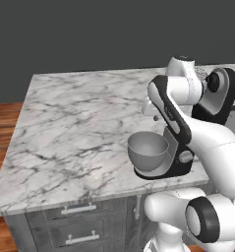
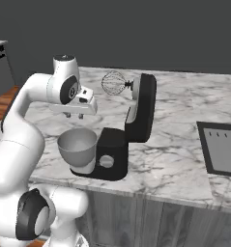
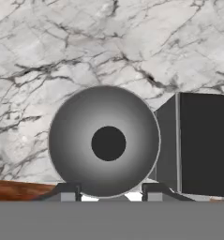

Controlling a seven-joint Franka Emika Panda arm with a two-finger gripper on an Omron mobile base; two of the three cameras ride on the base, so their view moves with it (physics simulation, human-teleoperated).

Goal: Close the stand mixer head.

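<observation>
Right base view: the stand mixer head (image 2: 142, 107) stands tilted up and back over its black base (image 2: 111, 155), whisk (image 2: 113, 83) in the air. The claw (image 2: 74, 115), fingers spread, hangs above the grey bowl (image 2: 77, 145) on the marble worktop (image 2: 175, 144). No writing is legible.

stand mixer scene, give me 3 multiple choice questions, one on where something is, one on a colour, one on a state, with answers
1. Where is the gripper?
A. above the bowl
B. on the stand mixer head
C. at the drawers

2. What colour is the bowl?
A. red
B. grey
C. white

3. How does the stand mixer head stand?
A. lowered over the bowl
B. tilted up and back, whisk in the air
C. lying off the mixer on the counter

Answers:
1 A: the hand view looks straight down into the bowl, and the right base view shows the fingers just above its rim.
2 B: plain grey metal in every view.
3 B: the whisk points sideways, well above the bowl.
</observation>
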